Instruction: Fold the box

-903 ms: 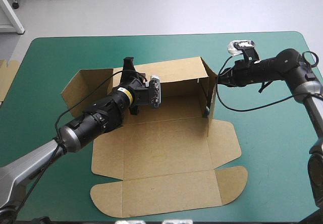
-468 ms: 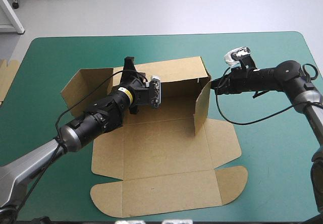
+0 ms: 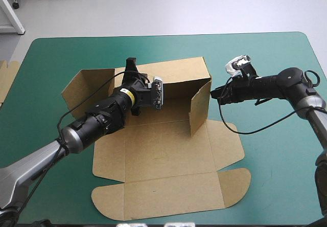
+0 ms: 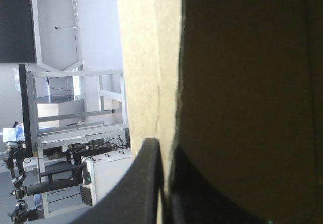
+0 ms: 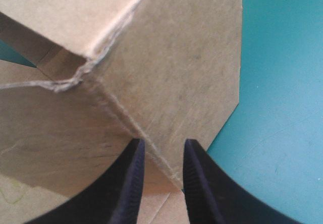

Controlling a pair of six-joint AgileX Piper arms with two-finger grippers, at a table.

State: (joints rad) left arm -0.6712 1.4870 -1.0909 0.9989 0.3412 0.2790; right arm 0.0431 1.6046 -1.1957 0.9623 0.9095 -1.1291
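The brown box lies in the middle of the table, its back wall raised. My left gripper is shut on that wall's top edge near its left end; in the left wrist view the board runs edge-on between the black fingers. The right side flap stands swung inward over the base. My right gripper is at that flap's outer face beside the corner. In its own view the right gripper has its fingers a little apart, pointing at the flap's face, not around it.
The box's front panels and lid lie flat toward the near edge. The left side flap leans outward. More board shows at the table's left edge. Bare teal-green cover lies right of the box.
The right gripper has moved left and a little nearer, and the right side flap has swung inward from square to the back wall to angled over the base. The left arm has held still.
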